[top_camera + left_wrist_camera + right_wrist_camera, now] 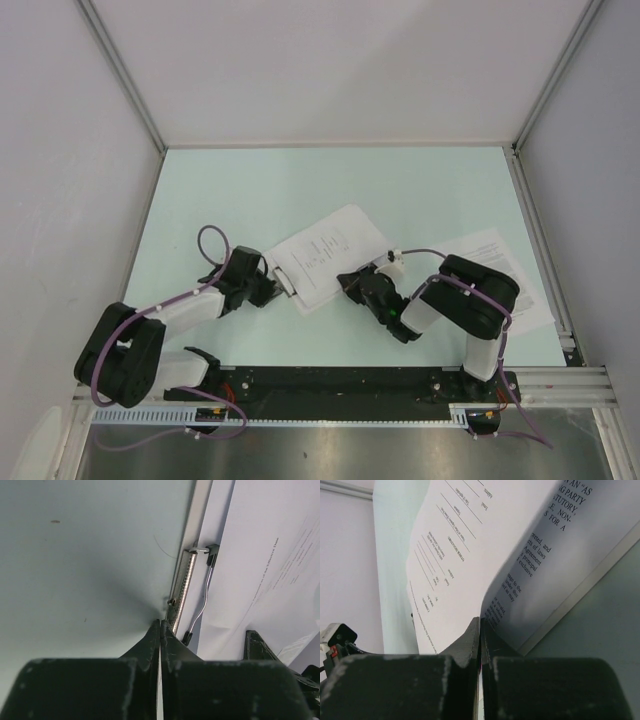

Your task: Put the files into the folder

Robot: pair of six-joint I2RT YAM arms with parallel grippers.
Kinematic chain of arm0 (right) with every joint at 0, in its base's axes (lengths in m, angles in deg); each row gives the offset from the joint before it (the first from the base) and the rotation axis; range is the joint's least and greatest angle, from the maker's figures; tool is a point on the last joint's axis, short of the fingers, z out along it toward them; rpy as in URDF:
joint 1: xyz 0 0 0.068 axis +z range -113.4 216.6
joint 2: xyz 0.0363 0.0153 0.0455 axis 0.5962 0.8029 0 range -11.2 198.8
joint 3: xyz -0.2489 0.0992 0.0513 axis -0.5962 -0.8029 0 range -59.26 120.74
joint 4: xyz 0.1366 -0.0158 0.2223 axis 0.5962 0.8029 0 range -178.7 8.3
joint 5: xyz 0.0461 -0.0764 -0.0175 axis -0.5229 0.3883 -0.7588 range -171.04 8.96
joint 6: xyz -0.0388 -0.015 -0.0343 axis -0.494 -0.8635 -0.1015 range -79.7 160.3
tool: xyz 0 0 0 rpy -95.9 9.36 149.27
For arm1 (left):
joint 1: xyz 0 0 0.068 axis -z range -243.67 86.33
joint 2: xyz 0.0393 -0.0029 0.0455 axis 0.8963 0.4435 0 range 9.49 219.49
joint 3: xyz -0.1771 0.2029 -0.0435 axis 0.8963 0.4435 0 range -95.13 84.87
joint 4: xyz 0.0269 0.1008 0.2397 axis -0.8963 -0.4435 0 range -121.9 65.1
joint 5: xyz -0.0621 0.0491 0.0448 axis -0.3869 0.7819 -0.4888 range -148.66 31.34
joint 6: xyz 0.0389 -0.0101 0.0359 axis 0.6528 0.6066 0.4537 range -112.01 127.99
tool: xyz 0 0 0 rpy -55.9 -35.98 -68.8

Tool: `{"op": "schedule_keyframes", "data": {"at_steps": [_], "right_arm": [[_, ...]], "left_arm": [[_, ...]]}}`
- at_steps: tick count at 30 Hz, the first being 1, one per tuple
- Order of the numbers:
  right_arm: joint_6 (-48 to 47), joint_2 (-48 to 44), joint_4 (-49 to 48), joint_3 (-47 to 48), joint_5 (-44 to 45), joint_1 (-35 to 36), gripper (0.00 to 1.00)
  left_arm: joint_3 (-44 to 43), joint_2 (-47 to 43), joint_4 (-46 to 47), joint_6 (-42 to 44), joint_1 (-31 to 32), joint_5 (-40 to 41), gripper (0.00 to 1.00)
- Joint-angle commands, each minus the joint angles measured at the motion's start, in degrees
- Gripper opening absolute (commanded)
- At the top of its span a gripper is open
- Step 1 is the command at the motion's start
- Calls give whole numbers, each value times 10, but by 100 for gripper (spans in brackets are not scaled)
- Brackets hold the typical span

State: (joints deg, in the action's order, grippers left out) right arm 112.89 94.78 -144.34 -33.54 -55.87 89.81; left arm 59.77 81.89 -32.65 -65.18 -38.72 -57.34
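In the middle of the surface [250, 190] lies the folder [217, 525], at a slant, its clip [192, 580] on the short end toward the left arm. Printed files [325, 250] rest on it. The left gripper [268, 290] sits low at that clip end. In its wrist view the fingers are pressed together, the tips right against the near end of the clip. I cannot tell if they pinch anything.

The right gripper [352, 283] is at the long, lower-right edge of the stack. Its fingers are closed on the edge of the top sheet [460, 565], which bows up from the tips and casts a shadow on the densely printed sheet [540, 550] beneath. The rim of the folder shows just beyond that lower sheet. A third sheet [490, 248] lies loose on the surface to the right, well apart from the folder and partly under the right arm.
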Motion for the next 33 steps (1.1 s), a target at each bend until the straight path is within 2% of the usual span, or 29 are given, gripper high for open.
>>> {"op": "schedule_keyframes", "data": {"at_steps": [1, 5, 9, 13, 14, 16, 17, 19, 20, 22, 23, 26, 29, 33], "right_arm": [[-1, 12, 0, -6, 29, 15, 0], [-5, 10, 6, -7, 29, 12, 0], [-7, -19, 43, -11, 8, -28, 0], [-25, -41, 12, -21, -17, -60, 0], [-36, -46, 3, -20, -30, -64, 0], [-34, -60, -18, -20, -42, -80, 0], [-34, -67, -22, -19, -55, -85, 0], [-39, -88, -18, -15, -56, -90, 0], [-42, -96, -11, -13, -50, -90, 0], [-54, -107, 14, -9, -39, -90, 0], [-59, -111, 20, -9, -32, -90, 0], [-70, -111, 28, -9, -30, -93, 0], [-72, -106, 29, -9, -32, -93, 0], [-72, -103, 37, -9, -32, -93, 0]], "left_arm": [[2, 6, -38, -7, 0, 12, 0], [5, -1, -46, 0, 0, 17, 0], [7, -39, -80, 45, 0, 45, 0], [13, -88, -80, 78, 0, 55, 0], [15, -103, -76, 81, 0, 50, 3], [18, -113, -54, 96, 0, 46, 15], [17, -117, -51, 101, 0, 38, 31], [6, -112, -44, 114, 0, 35, 46], [1, -108, -43, 116, 0, 33, 58], [-17, -80, -41, 117, 1, 21, 69], [-26, -62, -51, 117, 1, 18, 83], [-80, 13, -106, 115, 6, 23, 87], [-132, 71, -130, 117, 19, 38, 87], [-168, 109, -164, 106, 27, 65, 78]]}}
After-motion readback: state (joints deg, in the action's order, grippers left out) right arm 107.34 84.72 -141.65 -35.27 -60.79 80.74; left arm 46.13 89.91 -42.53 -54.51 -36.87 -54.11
